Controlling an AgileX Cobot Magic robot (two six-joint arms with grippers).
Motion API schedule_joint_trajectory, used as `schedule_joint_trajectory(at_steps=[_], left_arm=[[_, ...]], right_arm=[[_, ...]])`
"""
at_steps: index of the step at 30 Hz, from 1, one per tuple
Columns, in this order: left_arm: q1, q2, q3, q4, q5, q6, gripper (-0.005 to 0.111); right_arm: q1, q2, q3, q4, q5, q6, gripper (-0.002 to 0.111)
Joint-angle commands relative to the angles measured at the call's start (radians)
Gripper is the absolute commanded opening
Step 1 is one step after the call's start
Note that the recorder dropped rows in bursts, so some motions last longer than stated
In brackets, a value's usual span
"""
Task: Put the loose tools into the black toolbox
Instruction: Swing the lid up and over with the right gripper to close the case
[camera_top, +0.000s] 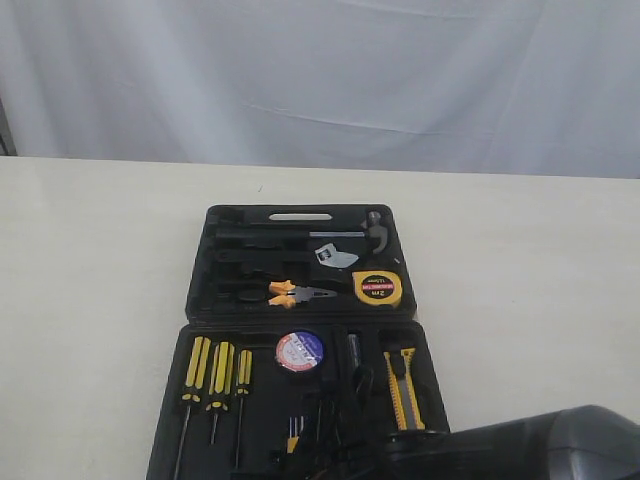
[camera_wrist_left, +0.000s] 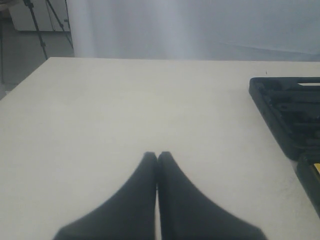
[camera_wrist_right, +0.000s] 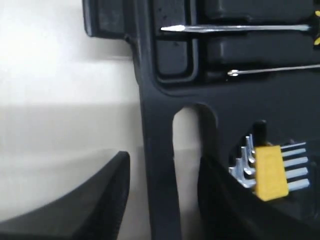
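The exterior view looks down from a raised spot across the desk (camera_top: 80, 300) toward a white curtain (camera_top: 320, 70), with the open black toolbox (camera_top: 300, 225) in the lower middle of the frame. The left wrist view looks low and almost level along the desk over the closed left tool (camera_wrist_left: 158, 156), catching only the toolbox's side. The right wrist view sits very close above the toolbox's slot handle (camera_wrist_right: 156, 130), between the parted fingers of the right tool (camera_wrist_right: 162, 165). It shares the hex key set (camera_wrist_right: 267, 170) with the exterior view.
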Motion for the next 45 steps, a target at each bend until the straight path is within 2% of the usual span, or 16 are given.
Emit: schedule_joint_trajectory(at_steps=[1,10,13,18,25,31,35,40,45], left_arm=[[-0.005,-0.001,0.003,0.0,-0.005,-0.006,0.0],[-0.005,-0.001,0.003,0.0,-0.005,-0.006,0.0],[-0.005,-0.001,0.003,0.0,-0.005,-0.006,0.0],[-0.005,-0.001,0.003,0.0,-0.005,-0.006,0.0],[-0.005,-0.001,0.003,0.0,-0.005,-0.006,0.0],[-0.005,-0.001,0.003,0.0,-0.005,-0.006,0.0],[-0.005,-0.001,0.003,0.0,-0.005,-0.006,0.0],[-0.005,-0.001,0.003,0.0,-0.005,-0.006,0.0],[-0.005,-0.001,0.003,0.0,-0.005,-0.006,0.0]], right_arm=[[0.001,0.029,0.0,-0.004,-0.007,0.051,0.042],[0.001,0.046,0.0,-0.004,-0.007,0.065,0.04],[0.001,0.046,0.0,-0.004,-0.005,0.065,0.027],[0.001,0.046,0.0,-0.036,0.023,0.065,-0.001],[0.003,-0.012,0.0,-0.039,0.108,0.065,0.0],[0.055,-0.158,-0.001,-0.02,0.232,0.036,0.0],[0.089,-0.254,-0.033,0.121,0.284,-0.084,0.0],[0.102,-0.301,-0.14,0.356,0.489,-0.247,0.0],[0.101,-0.325,-0.276,0.364,0.645,-0.273,0.0]])
